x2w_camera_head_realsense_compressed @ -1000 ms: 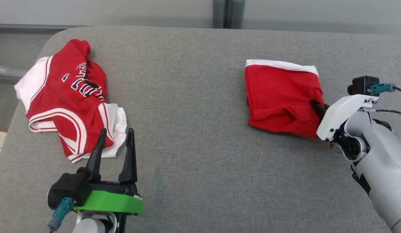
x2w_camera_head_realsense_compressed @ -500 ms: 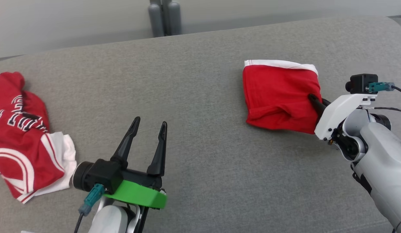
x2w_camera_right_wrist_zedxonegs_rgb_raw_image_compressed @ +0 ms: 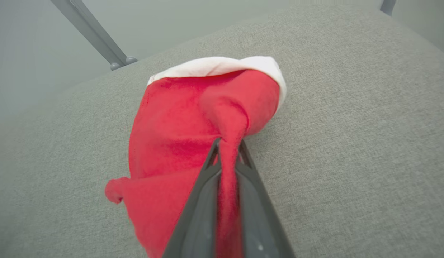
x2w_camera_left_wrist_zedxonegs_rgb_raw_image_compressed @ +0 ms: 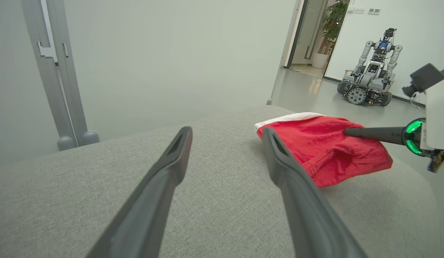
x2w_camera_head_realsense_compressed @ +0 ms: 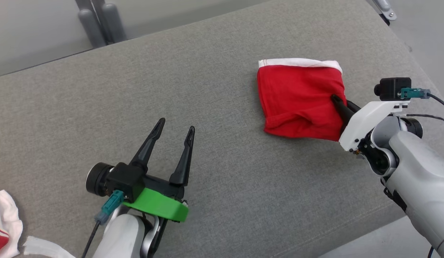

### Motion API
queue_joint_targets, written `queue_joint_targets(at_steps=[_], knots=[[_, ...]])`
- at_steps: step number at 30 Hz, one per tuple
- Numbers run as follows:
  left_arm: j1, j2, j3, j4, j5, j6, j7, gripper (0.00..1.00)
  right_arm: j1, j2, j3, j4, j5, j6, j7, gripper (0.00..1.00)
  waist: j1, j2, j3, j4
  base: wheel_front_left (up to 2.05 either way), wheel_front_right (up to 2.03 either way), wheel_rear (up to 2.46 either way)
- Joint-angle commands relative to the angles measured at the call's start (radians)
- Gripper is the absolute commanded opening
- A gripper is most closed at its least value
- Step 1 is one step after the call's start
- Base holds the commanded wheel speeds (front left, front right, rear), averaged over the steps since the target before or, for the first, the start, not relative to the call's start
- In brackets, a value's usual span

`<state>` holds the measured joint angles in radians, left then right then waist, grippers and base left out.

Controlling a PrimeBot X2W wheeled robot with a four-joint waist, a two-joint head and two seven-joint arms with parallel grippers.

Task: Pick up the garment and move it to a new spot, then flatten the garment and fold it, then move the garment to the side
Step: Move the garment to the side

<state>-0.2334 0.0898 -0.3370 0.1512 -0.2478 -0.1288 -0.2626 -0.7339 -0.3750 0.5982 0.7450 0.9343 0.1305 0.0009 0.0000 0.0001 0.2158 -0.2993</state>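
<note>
As the head view has swung right since a second ago, the grey counter (x2w_camera_head_realsense_compressed: pixel 215 89) now shows its right edge and far right corner. Folded red garment (x2w_camera_head_realsense_compressed: pixel 297 100), white band on its far side, went along with the right arm: now near the right edge, further from the red-and-white jersey (x2w_camera_head_realsense_compressed: pixel 3 222), just a scrap at the left front. Right gripper (x2w_camera_head_realsense_compressed: pixel 338 104) fingers still clamped on the garment's near right hem. Left gripper (x2w_camera_head_realsense_compressed: pixel 176 125) over bare counter, fingers still spread wide.
</note>
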Motion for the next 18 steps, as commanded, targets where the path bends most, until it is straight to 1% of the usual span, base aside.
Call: queue_joint_targets(at_steps=[1, 5, 10, 14, 18], knots=[[-0.022, 0.014, -0.004, 0.003, -0.004, -0.003, -0.003, 1.00, -0.021, -0.009, 0.014, -0.014, 0.011, 0.000, -0.018, 0.00, 0.0000, -0.0001, 0.049, -0.041, 0.00, 0.00, 0.00], [-0.045, 0.036, -0.009, 0.005, 0.004, -0.002, 0.001, 1.00, -0.060, -0.048, 0.061, -0.037, 0.004, 0.000, -0.062, 0.00, 0.0000, -0.0001, 0.100, -0.038, 0.00, 0.00, 0.00], [-0.082, 0.066, -0.014, -0.013, 0.015, -0.003, 0.031, 1.00, -0.155, -0.115, 0.124, -0.047, 0.005, 0.000, -0.113, 0.00, 0.0000, -0.0001, 0.181, -0.024, 0.00, 0.00, 0.00], [-0.108, 0.084, -0.022, -0.036, 0.025, -0.003, 0.055, 1.00, -0.231, -0.181, 0.171, -0.015, 0.015, 0.000, -0.127, 0.00, 0.0000, -0.0001, 0.234, 0.000, 0.00, 0.00, 0.00], [-0.120, 0.098, -0.025, -0.062, 0.034, 0.004, 0.077, 1.00, -0.293, -0.238, 0.194, 0.049, 0.024, 0.000, -0.135, 0.00, 0.0000, -0.0001, 0.281, 0.026, 0.00, 0.00, 0.00]])
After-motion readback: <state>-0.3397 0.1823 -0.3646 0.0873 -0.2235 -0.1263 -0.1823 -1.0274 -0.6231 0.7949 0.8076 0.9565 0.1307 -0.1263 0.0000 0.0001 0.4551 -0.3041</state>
